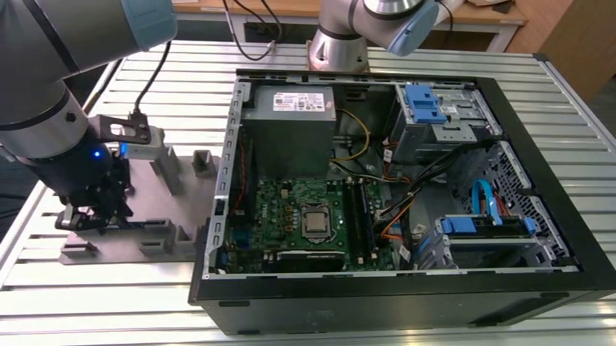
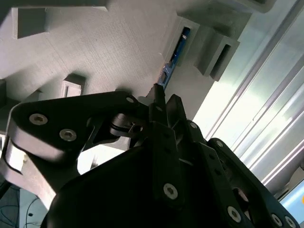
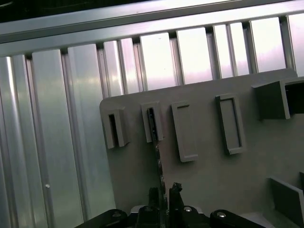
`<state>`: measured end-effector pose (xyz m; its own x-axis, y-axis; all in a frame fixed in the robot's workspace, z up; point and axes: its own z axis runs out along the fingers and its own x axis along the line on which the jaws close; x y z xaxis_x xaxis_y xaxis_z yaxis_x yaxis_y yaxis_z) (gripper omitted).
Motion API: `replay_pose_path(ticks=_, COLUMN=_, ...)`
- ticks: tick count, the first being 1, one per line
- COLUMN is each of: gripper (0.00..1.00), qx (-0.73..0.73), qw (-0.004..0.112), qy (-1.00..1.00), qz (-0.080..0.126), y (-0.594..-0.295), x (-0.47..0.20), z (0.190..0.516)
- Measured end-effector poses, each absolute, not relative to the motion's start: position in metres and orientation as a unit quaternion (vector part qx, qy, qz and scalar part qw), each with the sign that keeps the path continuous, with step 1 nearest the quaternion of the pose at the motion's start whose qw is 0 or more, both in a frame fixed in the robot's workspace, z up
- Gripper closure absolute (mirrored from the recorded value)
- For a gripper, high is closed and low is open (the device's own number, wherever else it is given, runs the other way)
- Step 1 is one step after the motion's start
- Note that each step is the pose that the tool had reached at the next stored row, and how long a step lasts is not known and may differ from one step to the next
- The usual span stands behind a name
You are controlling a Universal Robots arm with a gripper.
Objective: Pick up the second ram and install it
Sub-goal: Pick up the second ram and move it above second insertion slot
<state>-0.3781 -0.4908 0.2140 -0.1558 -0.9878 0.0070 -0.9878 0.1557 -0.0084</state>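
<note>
Currently the gripper (image 2: 164, 97) sits low on the grey fixture (image 1: 159, 238), left of the open case (image 1: 539, 180), with the second ram (image 2: 176, 50) on edge in its slot, long axis running straight away from the tool; whether it grips I cannot tell.

Even room light, with hard glare on bare metal

In the exterior view the ribbed table (image 1: 578, 108) is bright and evenly lit. The open computer case (image 1: 539, 288) holds soft shadow along its inner walls, and the arm (image 1: 39, 86) looms near the lens, slightly soft. In the first wrist view the table slats (image 3: 190, 57) burn out to white glare, while the grey fixture (image 3: 209, 180) reads flat and dim. In the second wrist view the gripper (image 2: 165, 99) is a dark, underexposed mass, and pale streaks flare off the table (image 2: 266, 118) beside it.
</note>
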Motion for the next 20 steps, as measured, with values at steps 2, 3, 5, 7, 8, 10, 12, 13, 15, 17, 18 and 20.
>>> replay_pose_path(ticks=2, gripper=0.79, qx=-0.649, qw=0.0, qy=0.76, qz=-0.005, y=-0.491, x=-0.378, z=0.214)
replay_pose_path(ticks=3, gripper=0.79, qx=-0.65, qw=0.0, qy=0.76, qz=-0.005, y=-0.491, x=-0.379, z=0.213)
replay_pose_path(ticks=5, gripper=0.79, qx=-0.655, qw=0.001, qy=0.756, qz=-0.004, y=-0.491, x=-0.38, z=0.212)
replay_pose_path(ticks=7, gripper=0.79, qx=-0.662, qw=0.002, qy=0.749, qz=-0.003, y=-0.491, x=-0.381, z=0.209)
replay_pose_path(ticks=8, gripper=0.79, qx=-0.664, qw=0.003, qy=0.748, qz=-0.003, y=-0.491, x=-0.381, z=0.208)
replay_pose_path(ticks=10, gripper=0.79, qx=-0.664, qw=0.003, qy=0.747, qz=-0.002, y=-0.491, x=-0.382, z=0.204)
replay_pose_path(ticks=12, gripper=0.79, qx=-0.664, qw=0.003, qy=0.747, qz=-0.002, y=-0.491, x=-0.382, z=0.201)
replay_pose_path(ticks=13, gripper=0.79, qx=-0.664, qw=0.003, qy=0.747, qz=-0.002, y=-0.491, x=-0.383, z=0.199)
replay_pose_path(ticks=15, gripper=0.79, qx=-0.665, qw=0.003, qy=0.747, qz=-0.002, y=-0.491, x=-0.383, z=0.198)
replay_pose_path(ticks=17, gripper=0.79, qx=-0.664, qw=0.003, qy=0.747, qz=-0.002, y=-0.491, x=-0.383, z=0.198)
replay_pose_path(ticks=18, gripper=0.79, qx=-0.664, qw=0.003, qy=0.747, qz=-0.002, y=-0.491, x=-0.383, z=0.198)
replay_pose_path(ticks=20, gripper=0.79, qx=-0.664, qw=0.003, qy=0.747, qz=-0.002, y=-0.491, x=-0.383, z=0.197)
